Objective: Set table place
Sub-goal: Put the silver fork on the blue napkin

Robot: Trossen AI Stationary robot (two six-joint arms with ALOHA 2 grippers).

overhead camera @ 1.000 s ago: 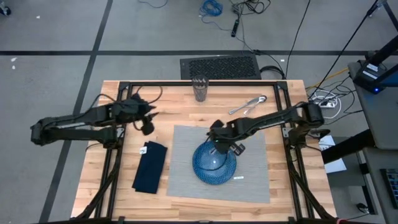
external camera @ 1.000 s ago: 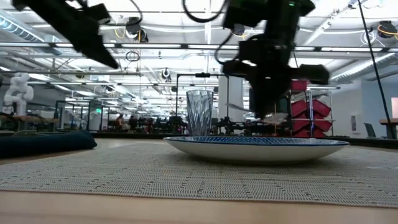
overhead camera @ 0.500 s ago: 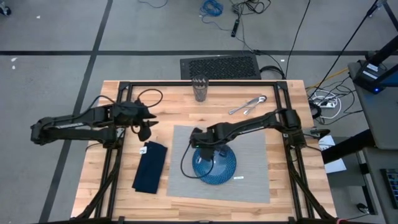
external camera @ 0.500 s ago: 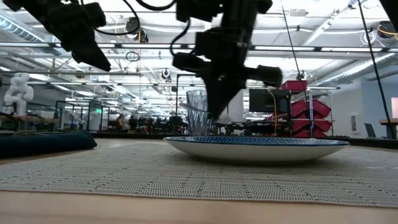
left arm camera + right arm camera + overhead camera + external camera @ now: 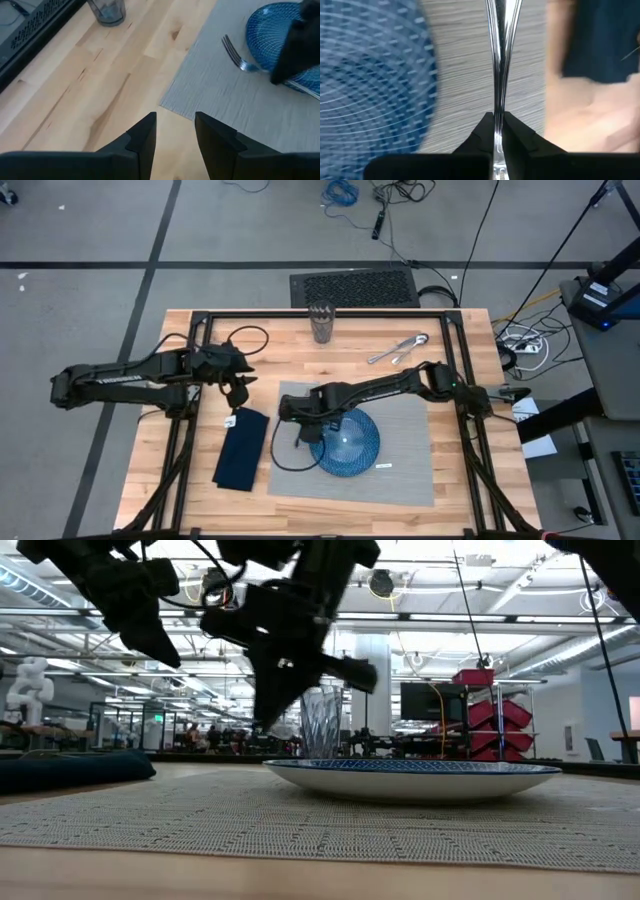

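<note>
Seen from above: a light butcher-block wooden bench (image 5: 200, 490) framed in thin black metal, carrying a flat grey rectangular fabric placemat (image 5: 400, 470) at its centre. On the placemat, a round blue patterned plate (image 5: 350, 445); just beside the mat's left edge, on bare wood, a folded navy blue cloth napkin (image 5: 240, 450). Near the far edge, a clear faceted drinking glass (image 5: 321, 323); to the right of it, loose silver cutlery (image 5: 398, 349). Right claw (image 5: 296, 412) reaching across the plate to the placemat's left strip, pinched fully shut on a slim silver fork (image 5: 497, 75), handle clamped between the fingers, tines pointing ahead over the grey weave. Left claw (image 5: 236, 386) hovering over bare wood beyond the napkin, fingers parted partway, holding nothing. Step in hand, by judgement: laying the fork on the mat between plate and napkin. Best done by lowering gently until the fork lies flat on the fabric, parallel to the mat's left edge, clear of the plate rim and not overhanging onto wood; then opening only after contact, and lifting straight up to avoid dragging the fork or rucking the mat.
</note>
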